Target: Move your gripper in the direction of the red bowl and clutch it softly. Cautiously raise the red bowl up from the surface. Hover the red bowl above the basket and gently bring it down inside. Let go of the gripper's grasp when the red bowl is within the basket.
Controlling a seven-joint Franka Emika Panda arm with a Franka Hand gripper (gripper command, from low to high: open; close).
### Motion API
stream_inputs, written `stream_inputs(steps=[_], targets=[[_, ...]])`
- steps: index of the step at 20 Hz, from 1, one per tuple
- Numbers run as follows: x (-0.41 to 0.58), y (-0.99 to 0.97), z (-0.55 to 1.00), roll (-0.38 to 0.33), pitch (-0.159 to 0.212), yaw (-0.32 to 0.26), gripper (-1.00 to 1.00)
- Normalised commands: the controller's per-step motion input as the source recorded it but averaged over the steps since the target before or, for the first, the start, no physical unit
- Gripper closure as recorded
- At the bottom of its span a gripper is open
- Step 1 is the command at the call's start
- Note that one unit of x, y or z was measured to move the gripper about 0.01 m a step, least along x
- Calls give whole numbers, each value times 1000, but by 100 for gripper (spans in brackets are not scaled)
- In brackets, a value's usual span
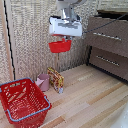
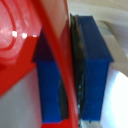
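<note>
One white boxy robot gripper [image 1: 63,38] hangs high in the exterior view, pinching the rim of a small round bowl of glossy red plastic [image 1: 60,46], which is well clear of the pale wooden floor [image 1: 90,95]. The large rectangular red lattice basket with a blue-grey rim [image 1: 31,113] sits near, at the exterior view's left, well apart from the bowl. Just right of it stand a pink cup [image 1: 43,82] and a yellow-red packet [image 1: 56,79] (its print is too blurred to read). A dark wooden drawer unit [image 1: 109,45] stands far right.

In the wrist view, the two blue finger pads [image 2: 94,67] press on the bowl's thin red rim [image 2: 59,55] from either side.
</note>
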Motion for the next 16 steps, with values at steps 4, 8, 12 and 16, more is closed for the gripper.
stream_inputs(steps=[4, 8, 12, 16], targets=[[0, 917, 0, 0, -181, -7, 100], [0, 933, -1, 0, -180, -5, 100], [0, 934, -247, -37, -162, 0, 100], [-34, 922, -679, -105, -72, 0, 100]])
